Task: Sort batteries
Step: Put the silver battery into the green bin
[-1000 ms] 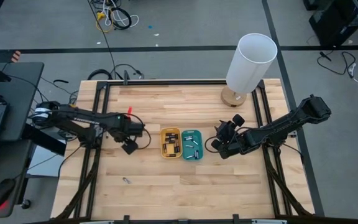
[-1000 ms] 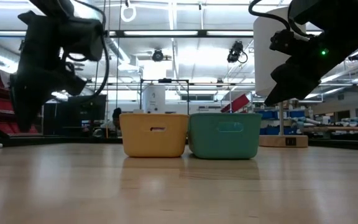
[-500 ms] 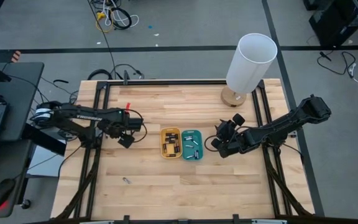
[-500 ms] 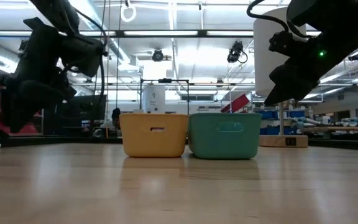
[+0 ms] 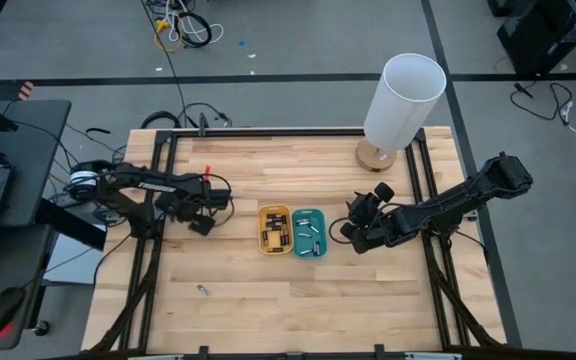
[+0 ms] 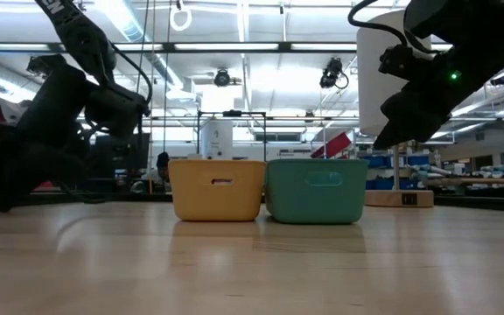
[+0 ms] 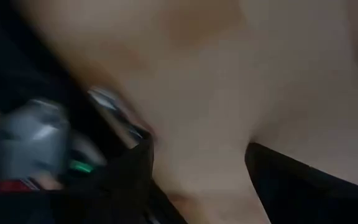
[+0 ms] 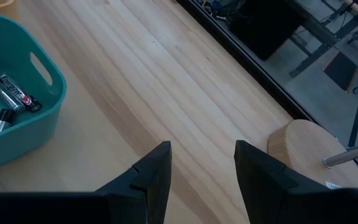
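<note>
A yellow tray [image 5: 275, 229] and a teal tray [image 5: 309, 232] stand side by side at mid-table, with small dark and silvery batteries [image 5: 312, 237] lying in both. In the right wrist view, batteries [image 8: 10, 93] rest on the floor of the teal tray [image 8: 39, 118]. One stray battery [image 5: 204, 290] lies on the wood toward the near left. My left gripper [image 5: 200, 222] is left of the yellow tray, open [image 7: 197, 186] and holding nothing. My right gripper [image 5: 353, 233] hovers right of the teal tray, open [image 8: 201, 168] and holding nothing.
A white cylindrical lamp [image 5: 400, 95] on a round wooden base [image 8: 309, 149] stands at the far right corner. Black frame rails [image 5: 163, 180] run along the table's edges. Bare wood [image 5: 298, 300] lies near the front edge.
My left gripper has drawn back from the yellow tray toward the table's left and far edges and has sunk lower toward the tabletop. The right arm, the trays and the stray battery have stayed where they were.
</note>
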Controlling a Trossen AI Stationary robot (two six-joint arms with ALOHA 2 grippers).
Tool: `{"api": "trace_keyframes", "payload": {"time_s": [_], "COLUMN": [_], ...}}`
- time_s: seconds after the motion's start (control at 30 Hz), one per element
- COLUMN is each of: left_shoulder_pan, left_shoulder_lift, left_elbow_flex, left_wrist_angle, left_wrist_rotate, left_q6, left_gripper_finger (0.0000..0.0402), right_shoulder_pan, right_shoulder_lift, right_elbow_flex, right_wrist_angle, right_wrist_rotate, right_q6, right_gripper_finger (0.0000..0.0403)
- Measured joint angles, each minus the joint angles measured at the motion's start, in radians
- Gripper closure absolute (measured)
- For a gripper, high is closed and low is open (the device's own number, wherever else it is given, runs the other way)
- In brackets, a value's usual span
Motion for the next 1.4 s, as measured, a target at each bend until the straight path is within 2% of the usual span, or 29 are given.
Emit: {"api": "trace_keyframes", "payload": {"time_s": [0.07, 0.13, 0.33, 0.73, 0.87, 0.93, 1.17, 1.4], "left_shoulder_pan": [0.012, 0.026, 0.087, 0.177, 0.196, 0.197, 0.194, 0.194], "left_shoulder_lift": [0.000, 0.000, 0.000, 0.060, 0.066, 0.068, 0.069, 0.085], "left_elbow_flex": [0.011, 0.015, 0.014, -0.002, 0.000, 0.008, 0.038, -0.001], "left_wrist_angle": [-0.012, -0.018, -0.023, -0.014, -0.028, -0.056, -0.123, -0.101], "left_wrist_rotate": [-0.076, -0.095, -0.087, -0.055, -0.059, -0.097, -0.194, -0.199], "left_q6": [-0.045, -0.076, -0.075, -0.019, -0.017, -0.016, 0.001, 0.008], "left_gripper_finger": [0.0131, 0.0131, 0.0140, 0.0204, 0.0219, 0.0229, 0.0296, 0.0376], "right_shoulder_pan": [0.000, 0.000, 0.000, 0.001, 0.001, 0.001, 0.001, 0.001], "right_shoulder_lift": [0.000, 0.000, 0.000, 0.000, 0.000, 0.000, 0.000, 0.000], "right_elbow_flex": [0.000, 0.000, 0.000, 0.000, 0.000, 0.000, 0.000, 0.000], "right_wrist_angle": [0.000, 0.001, -0.003, -0.015, -0.015, -0.016, -0.015, -0.014], "right_wrist_rotate": [0.000, 0.000, 0.000, 0.000, 0.000, 0.000, 0.000, 0.000], "right_q6": [0.000, 0.000, 0.000, 0.000, 0.000, 0.000, -0.004, -0.004], "right_gripper_finger": [0.0240, 0.0240, 0.0240, 0.0240, 0.0240, 0.0240, 0.0240, 0.0240]}}
